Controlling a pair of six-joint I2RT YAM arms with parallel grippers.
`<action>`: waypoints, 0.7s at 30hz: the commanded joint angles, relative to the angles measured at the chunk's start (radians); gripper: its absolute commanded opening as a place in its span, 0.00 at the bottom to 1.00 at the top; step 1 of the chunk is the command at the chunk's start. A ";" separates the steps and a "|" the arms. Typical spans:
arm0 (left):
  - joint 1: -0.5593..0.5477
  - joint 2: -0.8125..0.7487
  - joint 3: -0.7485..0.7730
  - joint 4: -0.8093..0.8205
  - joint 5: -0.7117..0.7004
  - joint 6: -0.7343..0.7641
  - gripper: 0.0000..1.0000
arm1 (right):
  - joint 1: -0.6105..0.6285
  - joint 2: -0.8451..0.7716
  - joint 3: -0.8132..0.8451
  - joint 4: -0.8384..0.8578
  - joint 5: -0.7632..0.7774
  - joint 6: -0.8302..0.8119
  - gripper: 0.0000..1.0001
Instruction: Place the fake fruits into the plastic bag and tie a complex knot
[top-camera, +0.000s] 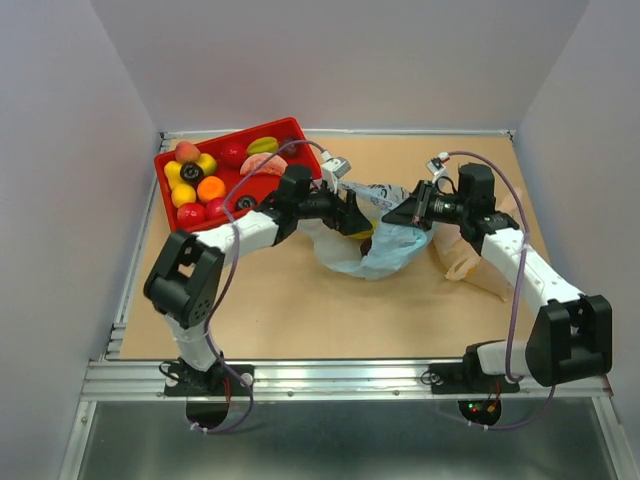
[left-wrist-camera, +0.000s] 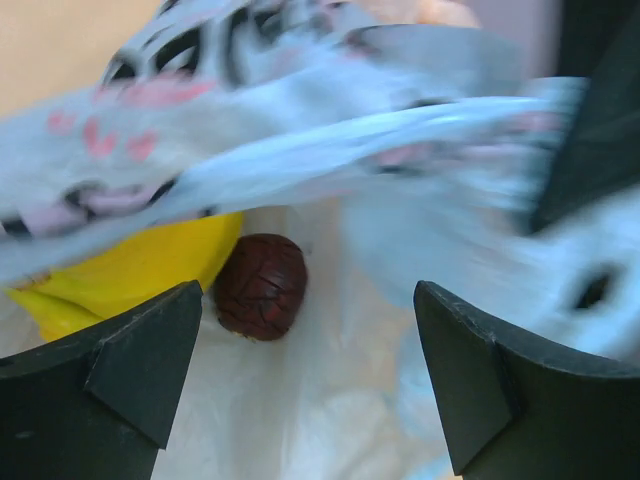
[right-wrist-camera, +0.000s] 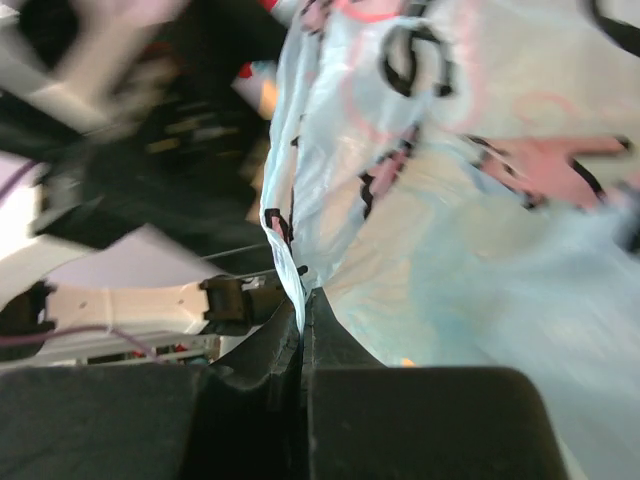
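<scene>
I see the plastic bag smeared by blur, its film hiding most of a yellow fruit.

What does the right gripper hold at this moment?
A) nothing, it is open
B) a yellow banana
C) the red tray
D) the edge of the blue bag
D: the right wrist view shows the right gripper shut, with the thin edge of the bag pinched in it.

My fingers are black, the bag is pale blue with a black-and-pink print, the banana yellow, the plum dark maroon, the tray red, the table tan and the second bag beige.
</scene>
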 joint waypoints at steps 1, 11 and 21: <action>0.050 -0.232 0.005 -0.238 0.158 0.266 0.99 | -0.019 -0.003 -0.051 -0.003 0.028 -0.062 0.00; 0.516 -0.177 0.316 -1.003 0.035 1.040 0.98 | -0.019 0.066 -0.066 0.001 0.028 -0.138 0.00; 0.712 0.103 0.600 -1.140 -0.217 1.098 0.96 | -0.020 0.063 -0.042 -0.002 0.025 -0.155 0.00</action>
